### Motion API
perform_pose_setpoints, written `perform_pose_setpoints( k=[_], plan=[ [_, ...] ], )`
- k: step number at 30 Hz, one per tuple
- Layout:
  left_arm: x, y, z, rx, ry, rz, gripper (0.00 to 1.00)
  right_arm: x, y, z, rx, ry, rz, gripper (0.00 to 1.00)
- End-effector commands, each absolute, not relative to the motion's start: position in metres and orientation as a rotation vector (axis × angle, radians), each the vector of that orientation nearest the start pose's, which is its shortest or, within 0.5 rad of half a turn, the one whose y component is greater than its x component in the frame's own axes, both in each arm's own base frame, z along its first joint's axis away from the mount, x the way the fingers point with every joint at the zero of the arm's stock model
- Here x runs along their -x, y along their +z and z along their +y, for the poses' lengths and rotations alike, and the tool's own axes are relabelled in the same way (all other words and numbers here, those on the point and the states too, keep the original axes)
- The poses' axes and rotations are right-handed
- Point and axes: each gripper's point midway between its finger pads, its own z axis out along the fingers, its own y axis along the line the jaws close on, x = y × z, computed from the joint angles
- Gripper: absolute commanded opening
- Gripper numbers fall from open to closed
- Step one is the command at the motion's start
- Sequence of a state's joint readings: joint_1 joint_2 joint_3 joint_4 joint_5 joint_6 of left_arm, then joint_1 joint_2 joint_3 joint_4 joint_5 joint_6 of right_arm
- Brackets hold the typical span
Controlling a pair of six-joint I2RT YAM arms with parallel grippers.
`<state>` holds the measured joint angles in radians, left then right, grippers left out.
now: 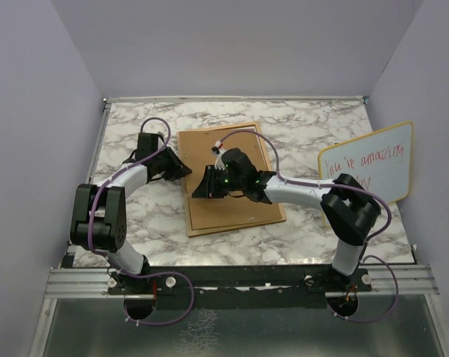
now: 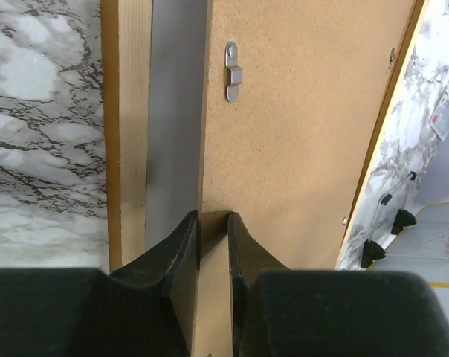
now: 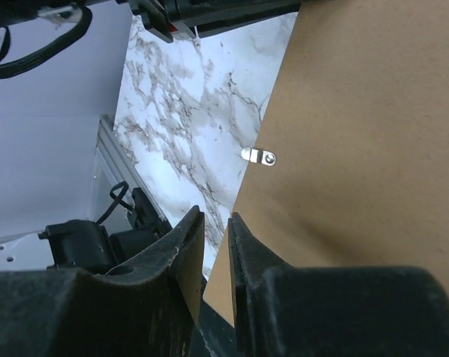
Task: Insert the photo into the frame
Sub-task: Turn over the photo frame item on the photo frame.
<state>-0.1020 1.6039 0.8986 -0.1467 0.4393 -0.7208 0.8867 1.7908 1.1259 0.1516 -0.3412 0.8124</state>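
Observation:
The frame [image 1: 236, 224] lies back-up in the middle of the marble table. Its brown back board [image 1: 236, 204] faces up. My left gripper [image 1: 183, 170] is at the frame's left edge. In the left wrist view it [image 2: 213, 216] is shut on the board's edge [image 2: 213, 297], which is raised off the wooden rim [image 2: 131, 111], with a grey gap [image 2: 176, 111] between them. My right gripper [image 1: 197, 188] reaches across the board to the same edge. Its fingers [image 3: 216, 216] stand a board's thickness apart at the board's edge [image 3: 343, 111]. The photo is not in view.
A yellow-rimmed whiteboard [image 1: 377, 160] with red handwriting leans at the right wall. Metal clips sit on the back board [image 2: 233, 72] [image 3: 259, 156]. Grey walls enclose the table on three sides. The left arm's base shows in the right wrist view [image 3: 83, 242].

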Motion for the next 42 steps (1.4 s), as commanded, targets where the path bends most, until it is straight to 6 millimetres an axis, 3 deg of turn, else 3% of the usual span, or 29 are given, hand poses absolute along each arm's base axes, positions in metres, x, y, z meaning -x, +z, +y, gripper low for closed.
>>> perform_pose_setpoints(
  k=[1,11,19,30,42],
  plan=[
    [-0.362,0.083,-0.147,0.515,-0.96,2.472,0.09,-0.247,0.128,0.463,0.311,1.333,2.327,0.24],
    [-0.359,0.083,-0.147,0.504,-0.967,2.477,0.09,-0.256,0.103,0.472,0.305,1.262,2.401,0.36],
    [-0.36,0.085,-0.148,0.503,-0.972,2.475,0.09,-0.262,0.087,0.471,0.296,1.193,2.432,0.38],
    [-0.362,0.086,-0.149,0.505,-0.978,2.472,0.09,-0.257,0.084,0.464,0.312,1.185,2.435,0.37],
    [-0.358,0.087,-0.149,0.508,-0.983,2.472,0.09,-0.293,0.069,0.464,0.196,1.007,2.401,0.38]
  ],
)
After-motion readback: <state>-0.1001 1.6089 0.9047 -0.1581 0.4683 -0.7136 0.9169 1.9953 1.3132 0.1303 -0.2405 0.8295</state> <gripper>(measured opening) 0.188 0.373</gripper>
